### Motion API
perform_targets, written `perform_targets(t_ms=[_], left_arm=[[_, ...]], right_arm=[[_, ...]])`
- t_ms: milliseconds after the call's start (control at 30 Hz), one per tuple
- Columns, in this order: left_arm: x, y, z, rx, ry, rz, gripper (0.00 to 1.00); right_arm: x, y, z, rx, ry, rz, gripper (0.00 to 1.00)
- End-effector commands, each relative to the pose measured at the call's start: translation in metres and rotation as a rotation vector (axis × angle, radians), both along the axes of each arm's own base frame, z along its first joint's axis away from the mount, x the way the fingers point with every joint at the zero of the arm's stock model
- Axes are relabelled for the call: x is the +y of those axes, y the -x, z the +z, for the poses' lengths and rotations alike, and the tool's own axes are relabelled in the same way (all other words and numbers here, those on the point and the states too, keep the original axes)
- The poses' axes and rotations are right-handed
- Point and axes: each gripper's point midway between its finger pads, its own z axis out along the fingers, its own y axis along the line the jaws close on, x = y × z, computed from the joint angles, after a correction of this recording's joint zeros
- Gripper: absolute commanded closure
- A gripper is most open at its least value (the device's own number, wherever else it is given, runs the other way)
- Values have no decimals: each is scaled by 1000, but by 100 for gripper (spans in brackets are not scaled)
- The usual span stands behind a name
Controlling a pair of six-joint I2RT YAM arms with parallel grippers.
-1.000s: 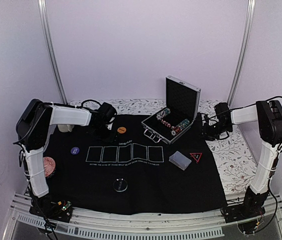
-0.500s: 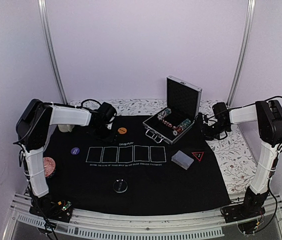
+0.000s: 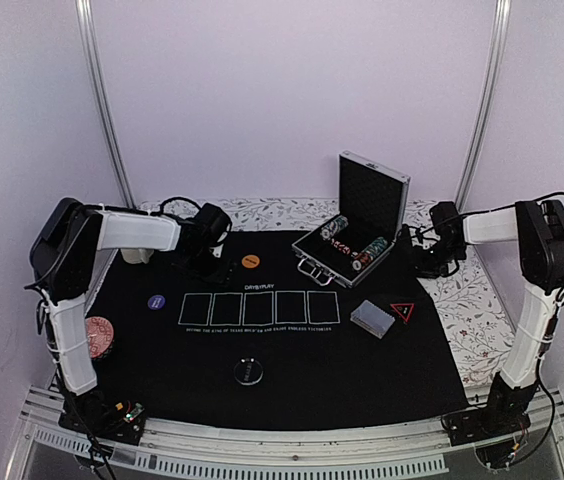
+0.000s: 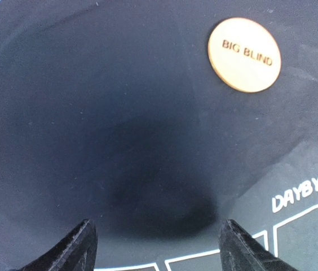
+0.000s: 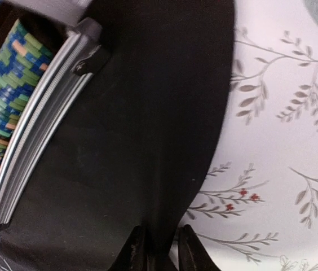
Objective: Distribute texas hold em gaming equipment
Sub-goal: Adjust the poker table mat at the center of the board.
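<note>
A: Where's the orange disc (image 3: 251, 262)?
B: Flat on the mat (image 3: 292, 400), far side, left of the case (image 3: 372, 195). It's lettered "BIG BLIND". Round, so no long axis.
A: Which arm is nearer?
B: The left. The left claw (image 4: 158, 231) hangs apart over bare mat, the disc just to its right.
A: And the right claw (image 5: 162, 230)?
B: Nearly together at the mat's right edge; gripping or not, one cannot tell.
</note>
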Motion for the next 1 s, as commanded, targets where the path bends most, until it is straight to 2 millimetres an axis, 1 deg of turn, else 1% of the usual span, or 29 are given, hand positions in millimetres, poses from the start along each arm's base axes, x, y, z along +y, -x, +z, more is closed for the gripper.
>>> perform_targets(t_ms=[0, 67, 133, 200, 300, 367, 433, 533, 600, 733, 800, 833, 967], left_arm=[[3, -5, 30, -49, 20, -2, 24], [1, -6, 38, -57, 27, -10, 23], [0, -6, 47, -63, 31, -18, 23], [0, -6, 58, -72, 36, -30, 23], [0, -4, 75, -87, 37, -47, 23], [0, -4, 89, -108, 43, -59, 23], [0, -4, 103, -135, 50, -72, 23], [-6, -5, 123, -168, 84, -93, 23], [-11, -6, 133, -178, 115, -111, 23], [-20, -9, 145, -198, 155, -134, 23], [-20, -11, 149, -211, 162, -129, 23], [-21, -12, 150, -215, 167, -129, 23], [-20, -12, 151, -226, 178, -126, 23]], right_arm=[[-49, 12, 0, 48, 180, -102, 69], [-59, 14, 6, 44, 232, -124, 64], [-68, 17, 13, 39, 280, -140, 61], [-76, 10, 32, 4, 321, -161, 59], [-84, 10, 49, -14, 367, -178, 58], [-82, 10, 62, -39, 355, -171, 58], [-74, 11, 71, -59, 329, -146, 57], [-47, 17, 79, -79, 269, -71, 57], [-24, 27, 76, -73, 199, -9, 58], [14, 53, 55, -24, 30, 101, 61], [12, 61, 43, 1, 29, 86, 63], [7, 67, 33, 27, 50, 65, 63], [-11, 79, 8, 97, 114, -1, 65]])
